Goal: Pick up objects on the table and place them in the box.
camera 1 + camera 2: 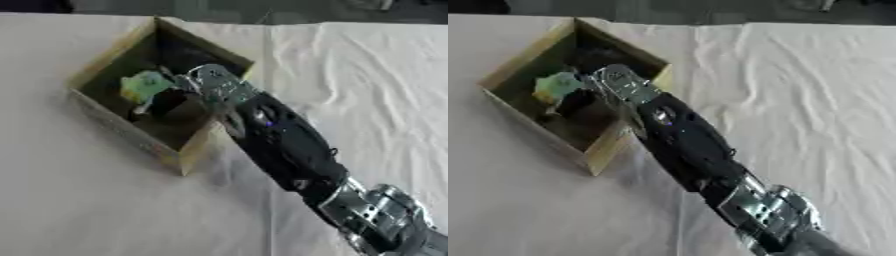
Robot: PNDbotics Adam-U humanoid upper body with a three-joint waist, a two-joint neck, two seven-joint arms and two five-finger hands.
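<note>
The right hand [188,92] reaches over the box [96,107] rim, its fingers open beside a pale green object [144,86] that lies just left of it, inside the box.

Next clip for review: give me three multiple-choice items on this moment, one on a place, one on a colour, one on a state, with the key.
1. Where is the right hand?
A. inside the box
B. on bare cloth
C. out of view

2. What colour is the object at the hand?
A. red
B. pale green with yellow
C. black

3. How does the box stand?
A. closed
B. tipped on its side
C. open-topped, upright on the white cloth

Key: 1 A, the arm reaches over the box's near wall; 2 B, a pale green and yellow shape shows against the dark interior; 3 C, its inside is visible from above.
</note>
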